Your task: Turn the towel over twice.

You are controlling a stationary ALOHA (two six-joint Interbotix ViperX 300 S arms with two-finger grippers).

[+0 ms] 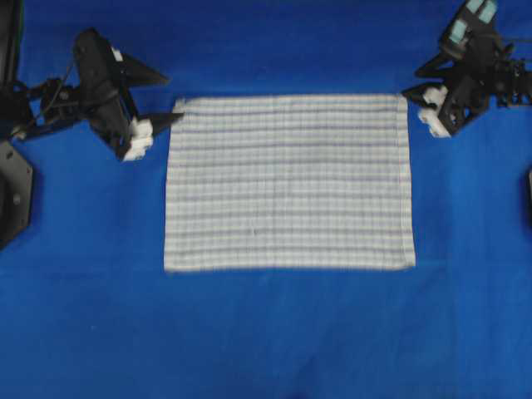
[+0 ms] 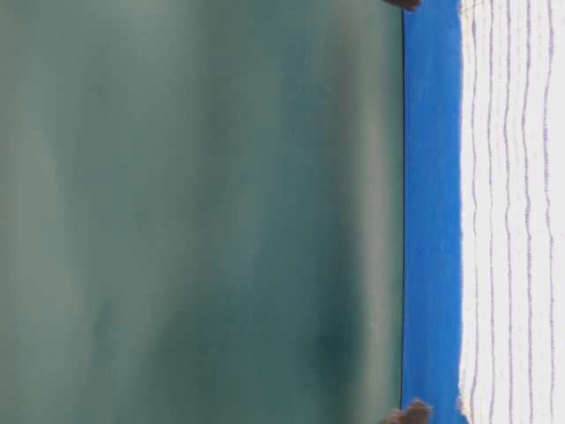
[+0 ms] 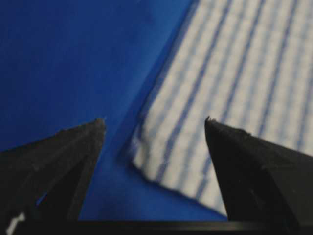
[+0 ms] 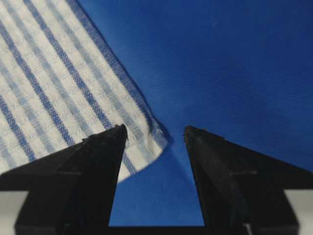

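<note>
The towel [image 1: 289,183] lies flat and spread out in the middle of the table, white with blue stripes and a faint check. My left gripper [image 1: 173,98] stands open at the towel's far left corner. In the left wrist view that corner of the towel [image 3: 234,73] lies between the spread fingers of the left gripper [image 3: 154,121]. My right gripper [image 1: 410,81] stands open at the far right corner. The right wrist view shows the towel [image 4: 49,83] with its corner slightly curled between the open fingers of the right gripper [image 4: 155,128]. Neither gripper holds anything.
A plain blue table covering [image 1: 266,341] runs under the towel, with wide bare margins in front and at both sides. The left arm's black base [image 1: 12,191] sits at the left edge. The table-level view shows the towel [image 2: 512,212] and a grey-green wall [image 2: 194,212].
</note>
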